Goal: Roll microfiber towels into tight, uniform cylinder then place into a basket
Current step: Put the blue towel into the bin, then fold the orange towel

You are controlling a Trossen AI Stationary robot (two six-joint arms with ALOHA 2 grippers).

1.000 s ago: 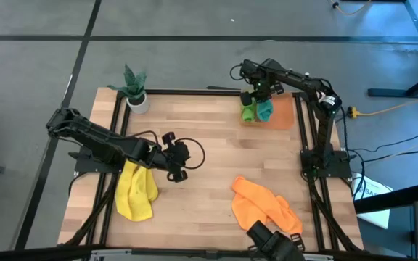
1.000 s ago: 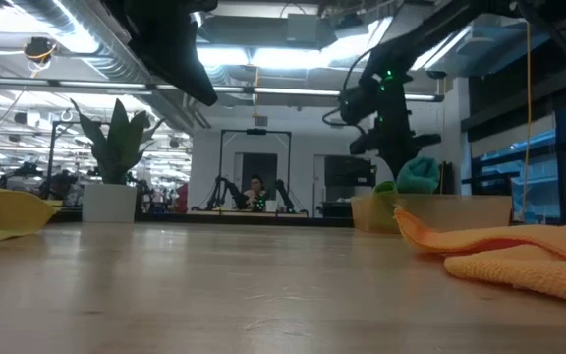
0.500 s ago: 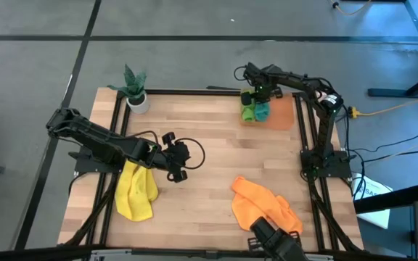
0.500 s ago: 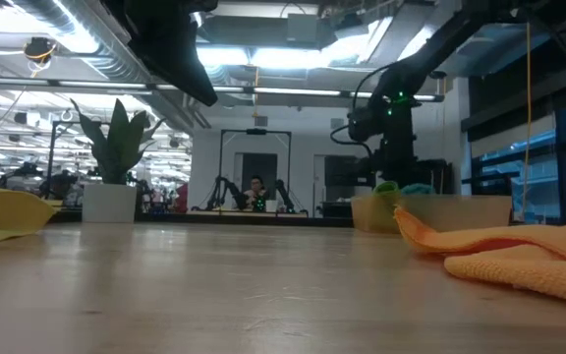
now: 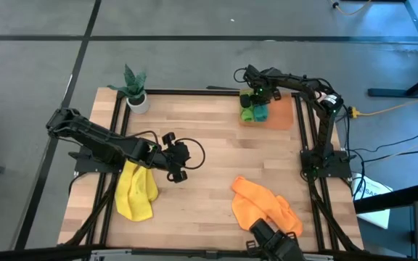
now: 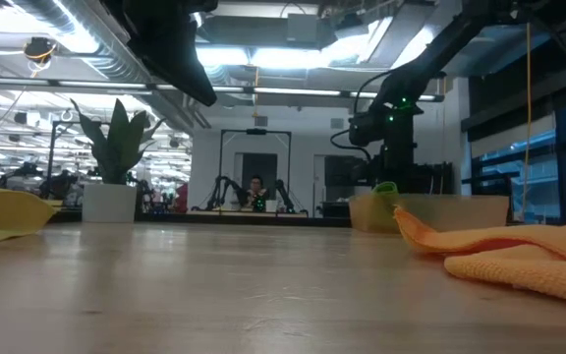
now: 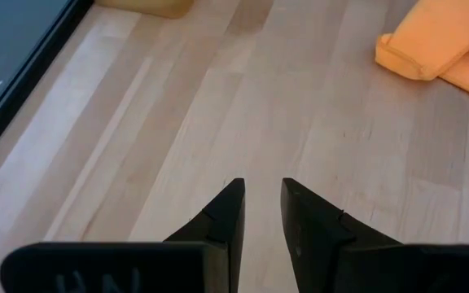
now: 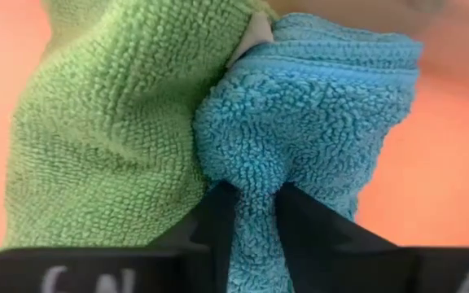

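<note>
High view: right gripper (image 5: 261, 98), opening around the teal towel (image 5: 260, 112), has lowered it into the basket (image 5: 284, 112) beside the green towel (image 5: 247, 114); release is under way.

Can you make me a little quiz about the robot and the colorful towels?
1. True or false: the teal towel is pinched by the right gripper.
2. Which towel lies right beside the teal one in the basket? A) the yellow towel B) the green towel C) the orange towel
3. Fill in: the left gripper holds ______ and is over bare table.

Key: 1 false, its fingers are opening around a fold of it. 2 B. 3 nothing.
</note>
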